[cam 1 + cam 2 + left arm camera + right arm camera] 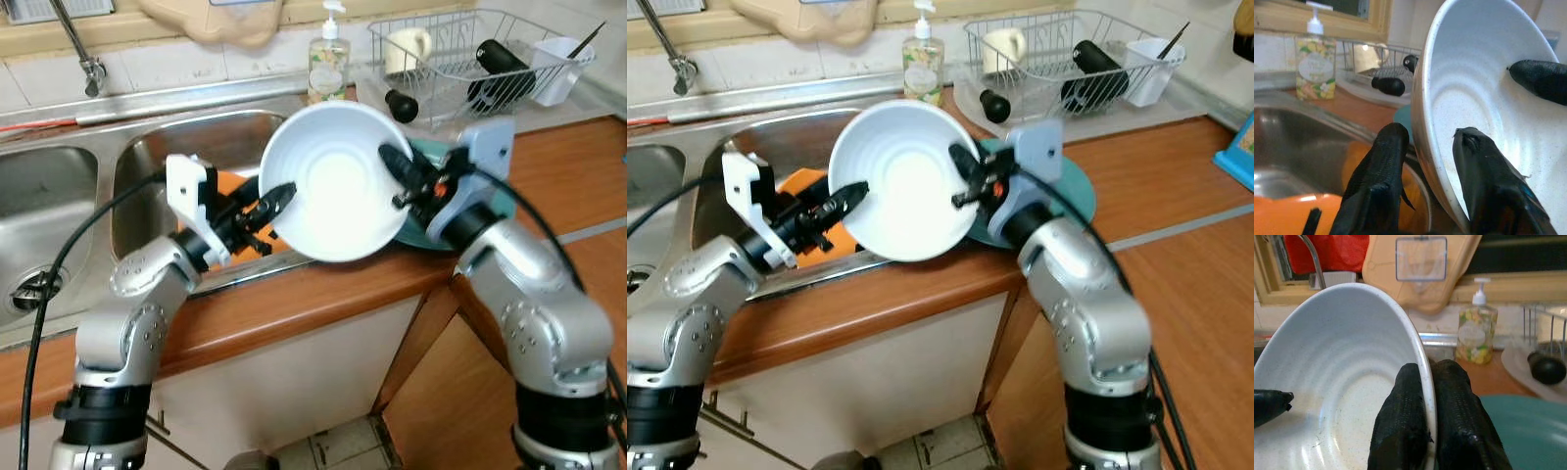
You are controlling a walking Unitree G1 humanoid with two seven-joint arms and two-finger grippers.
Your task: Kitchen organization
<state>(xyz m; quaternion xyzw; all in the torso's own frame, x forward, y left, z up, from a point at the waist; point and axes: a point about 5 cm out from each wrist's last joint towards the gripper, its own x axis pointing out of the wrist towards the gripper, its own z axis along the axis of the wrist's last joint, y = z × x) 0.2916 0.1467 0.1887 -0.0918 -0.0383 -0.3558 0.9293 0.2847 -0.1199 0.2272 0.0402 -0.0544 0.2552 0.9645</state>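
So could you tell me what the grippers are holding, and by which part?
Only the right holds the white bowl, by its rim: left gripper open around the rim on one side, right gripper on the opposite side, one finger inside, one outside.

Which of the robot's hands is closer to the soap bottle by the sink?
Probably the right, though it's close. The right hand pinches the white bowl's rim on the side below the soap bottle. The left hand is open around the opposite rim, lower, over the sink.
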